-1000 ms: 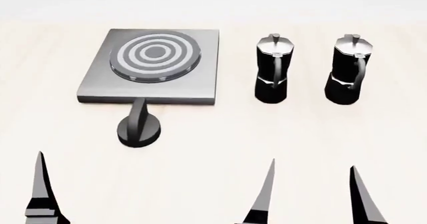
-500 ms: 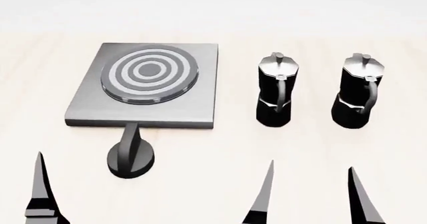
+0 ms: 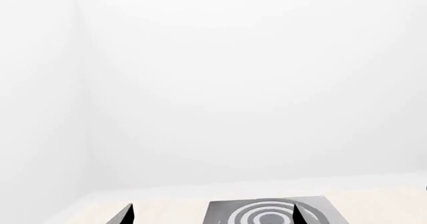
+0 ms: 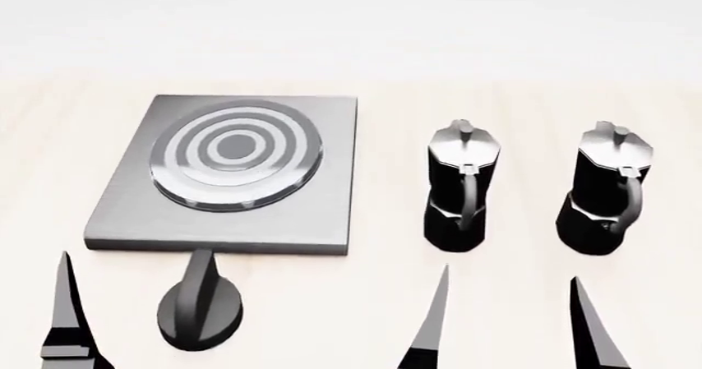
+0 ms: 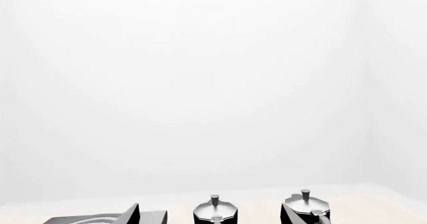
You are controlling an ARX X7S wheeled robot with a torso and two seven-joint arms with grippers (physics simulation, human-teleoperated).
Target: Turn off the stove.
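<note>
On the pale desk (image 4: 527,311) the stove (image 4: 225,176) is lying at left, its black knob (image 4: 200,310) just before its near edge, bar pointing away. Two moka pots (image 4: 461,188) are standing to its right. Both grippers, left (image 3: 212,215) and right (image 4: 505,324), are hovering short of everything, jaws spread and empty.

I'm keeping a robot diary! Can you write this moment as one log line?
left gripper: open, empty | right gripper: open, empty | knob: untouched | stove: nothing on it | two moka pots: upright, beside it
</note>
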